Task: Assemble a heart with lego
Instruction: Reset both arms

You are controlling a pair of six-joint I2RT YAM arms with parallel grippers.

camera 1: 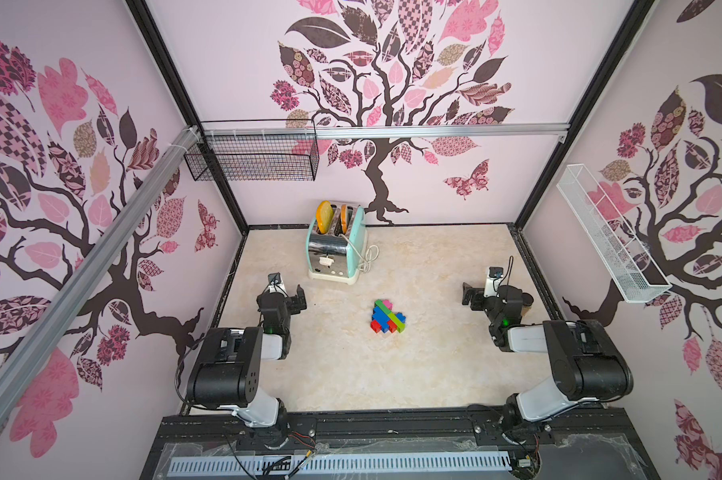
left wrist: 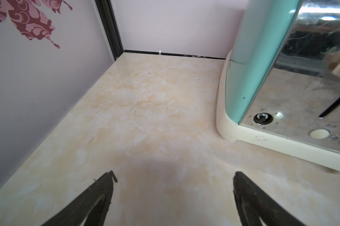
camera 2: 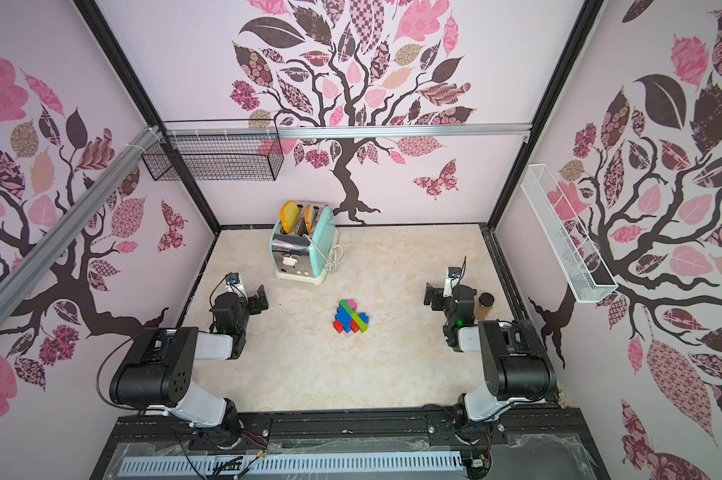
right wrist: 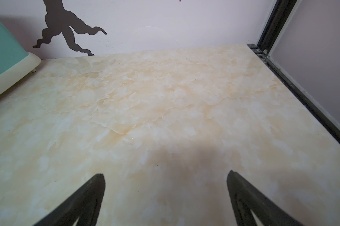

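Note:
The lego bricks are joined into the heart (camera 1: pixel 387 316) (camera 2: pixel 351 317), a stepped cluster lying flat mid-table in both top views. Pink sits at its far end, a dark green and a lime bar run across blue, and red pieces mark its near end. My left gripper (camera 1: pixel 297 299) (camera 2: pixel 260 300) hovers well to the left of it, open and empty. My right gripper (camera 1: pixel 470 296) (camera 2: pixel 432 297) hovers well to the right, also open and empty. Both wrist views show only bare marble between the spread fingers of the left gripper (left wrist: pixel 175 174) and the right gripper (right wrist: pixel 166 173); the heart is out of those views.
A mint and chrome toaster (camera 1: pixel 337 249) (left wrist: pixel 282 78) with two slices in it stands at the back, just ahead of the left gripper. A small brown jar (camera 2: pixel 486 304) stands beside the right arm. A black wire basket (camera 1: pixel 253 158) and a white one (camera 1: pixel 608 237) hang on the walls.

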